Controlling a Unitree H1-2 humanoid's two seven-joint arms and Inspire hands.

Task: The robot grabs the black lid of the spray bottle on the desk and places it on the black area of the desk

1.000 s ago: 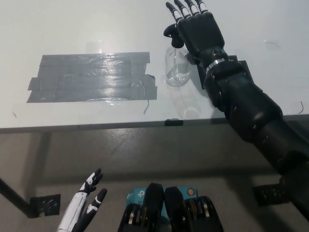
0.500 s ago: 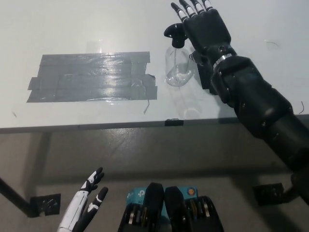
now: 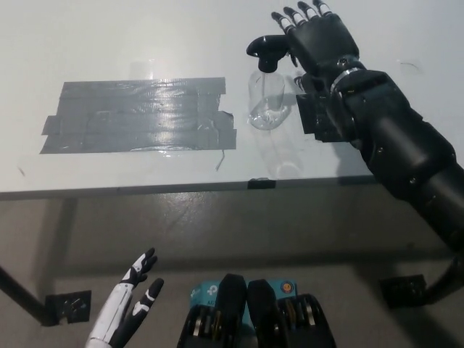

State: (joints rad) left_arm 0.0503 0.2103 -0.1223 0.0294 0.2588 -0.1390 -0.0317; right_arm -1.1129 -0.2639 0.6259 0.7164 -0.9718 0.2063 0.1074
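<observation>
A clear spray bottle (image 3: 267, 103) stands upright on the white desk (image 3: 145, 36), with its black lid (image 3: 265, 51) on top. My black right hand (image 3: 319, 36) hovers open just right of the lid, fingers spread and pointing away, not touching it as far as I can see. A patch of grey tape strips lies on the desk to the bottle's left. My white left hand (image 3: 127, 308) rests open at the lower left, below the desk edge.
The desk's front edge (image 3: 217, 187) runs across the middle of the picture, with floor below it. A small dark clip (image 3: 261, 183) sits on that edge. A thin wire scrap (image 3: 407, 65) lies at the far right of the desk.
My right hand has moved right and slightly away, uncovering the black lid it was over. The bottle and the left hand have stayed put.
</observation>
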